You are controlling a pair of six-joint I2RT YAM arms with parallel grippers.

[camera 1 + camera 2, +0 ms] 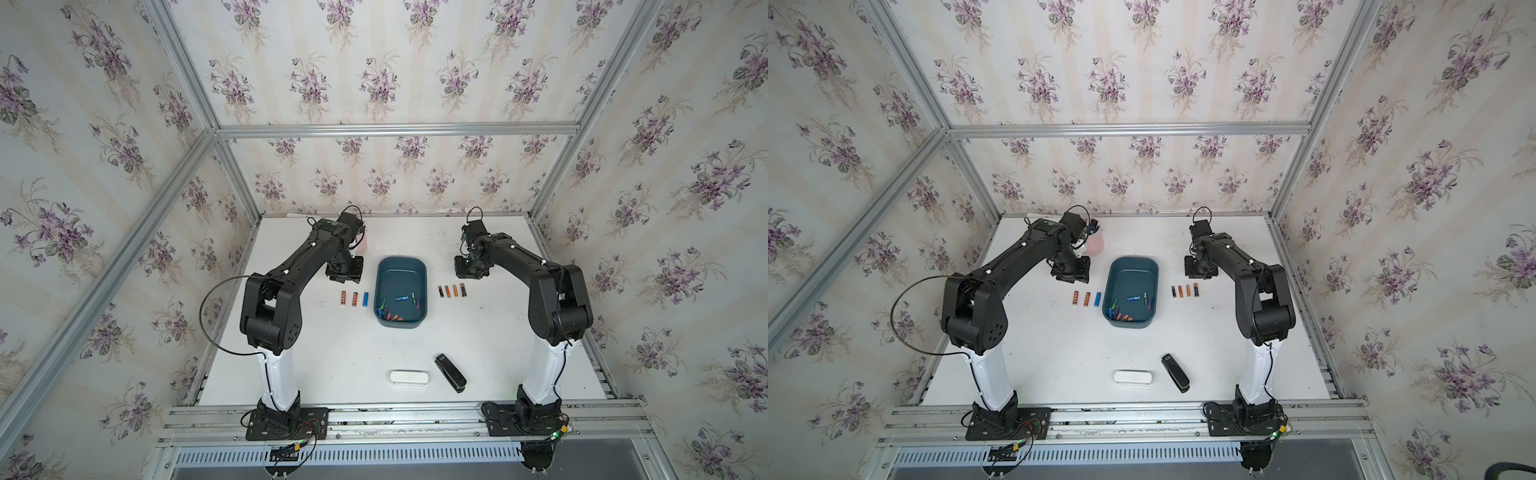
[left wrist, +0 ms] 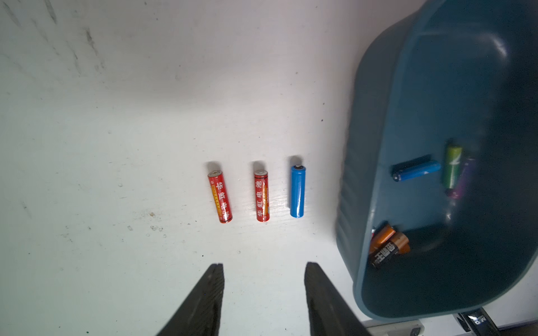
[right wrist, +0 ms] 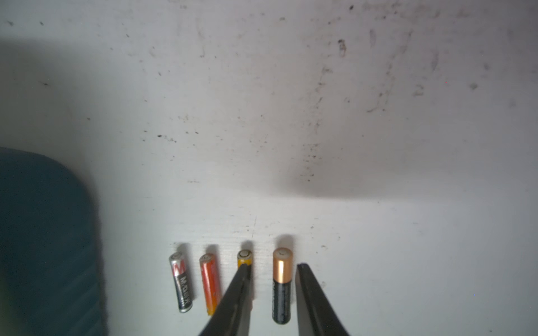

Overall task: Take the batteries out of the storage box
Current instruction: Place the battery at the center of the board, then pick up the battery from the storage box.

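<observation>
We see the left gripper point(image 2: 263, 264) with its jaws parted and empty over the table point(image 2: 116, 145), near three batteries point(image 2: 262, 196) laid in a row beside the teal box point(image 1: 401, 276). The right gripper point(image 3: 273, 265) stands slightly open above and just behind a copper-and-black battery point(image 3: 281, 291), not clamping it. This is the end one of a row of four on the box's other side, while more batteries point(image 1: 401, 298) lie inside the box.
</observation>
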